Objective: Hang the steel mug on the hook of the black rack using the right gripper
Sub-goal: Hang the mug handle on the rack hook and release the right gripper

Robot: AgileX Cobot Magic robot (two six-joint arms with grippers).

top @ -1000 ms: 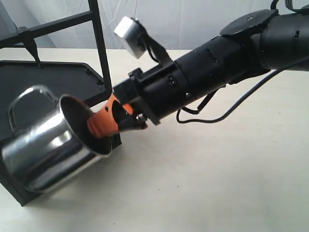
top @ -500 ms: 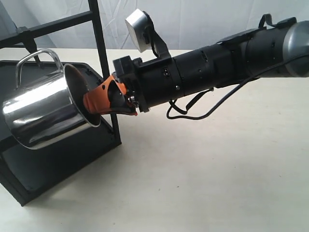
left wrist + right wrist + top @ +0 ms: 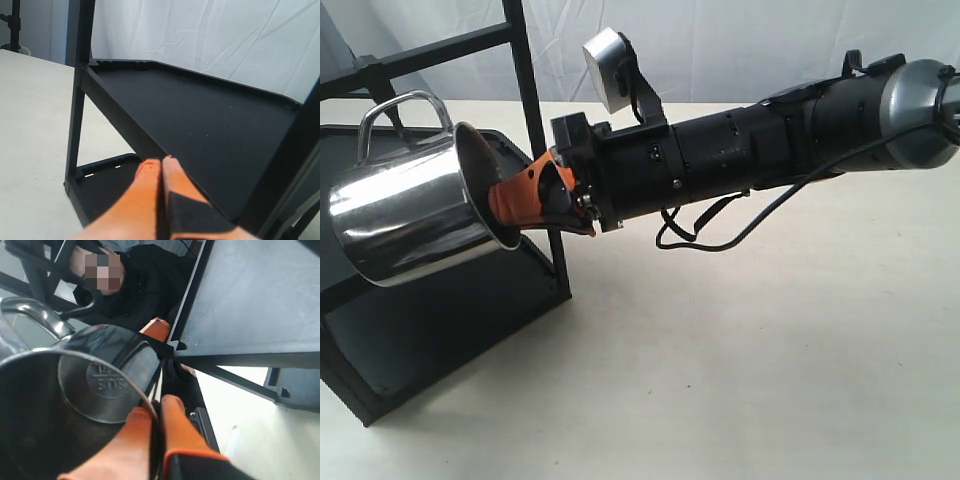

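The right claw (image 3: 520,205) is clamped on the rim of the steel mug (image 3: 410,210), held tipped in the air before the black rack (image 3: 430,310). Judged: lift gently so the looped handle (image 3: 400,108) meets the hook (image 3: 382,95) on the crossbar behind.

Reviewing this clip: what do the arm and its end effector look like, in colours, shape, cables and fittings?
The right gripper is an end effector with orange finger pads on a thick black cylindrical arm. A grey round-cornered camera block sits on a black bracket, and thin black cables loop beneath. The left end effector has matching orange pads.
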